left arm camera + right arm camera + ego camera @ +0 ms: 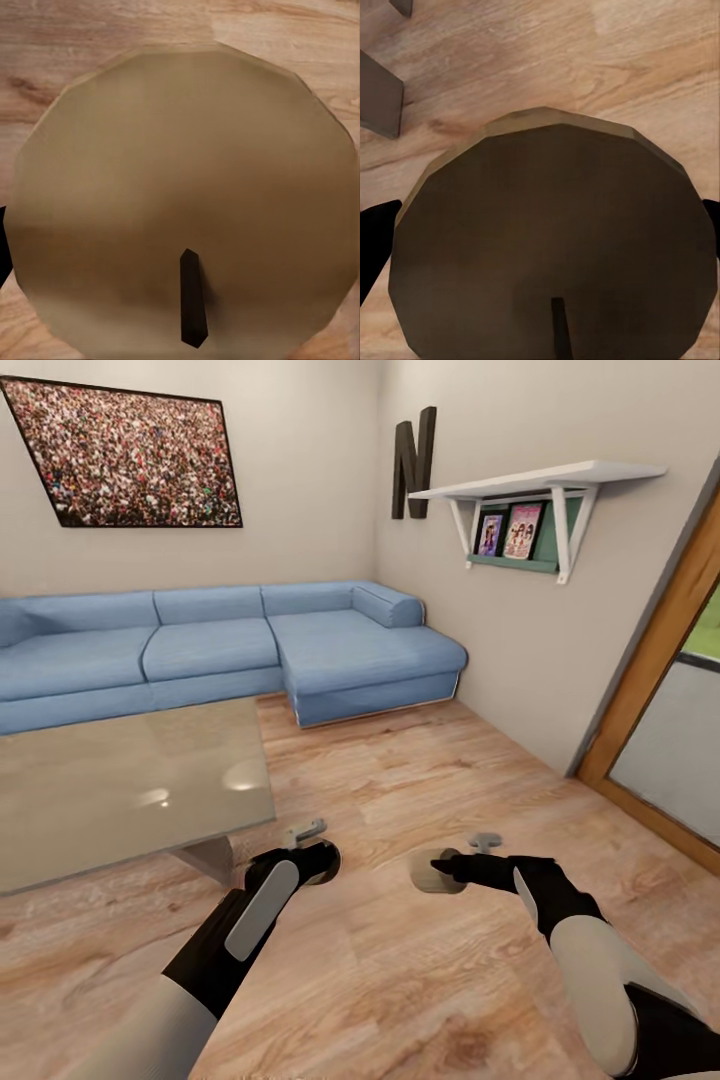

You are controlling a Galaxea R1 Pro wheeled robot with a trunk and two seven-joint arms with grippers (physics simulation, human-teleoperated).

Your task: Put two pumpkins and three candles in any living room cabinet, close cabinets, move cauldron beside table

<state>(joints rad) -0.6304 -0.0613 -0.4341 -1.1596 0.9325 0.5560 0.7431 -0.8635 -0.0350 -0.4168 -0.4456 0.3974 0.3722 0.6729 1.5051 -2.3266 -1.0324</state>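
Gripping a candle (432, 871) in right fingers (446, 869) | left fingers (312, 860) clamp another candle (187, 202) | over wood floor (420, 780)

Both arms share one build. Each has a smooth white rounded shell on the forearm, at seven o'clock for the left arm (215, 950) and at five o'clock for the right arm (590, 950). Toward the wrist the casing turns matte black. The left wrist carries a long pale grey oval panel set into the black. Both grippers are black.
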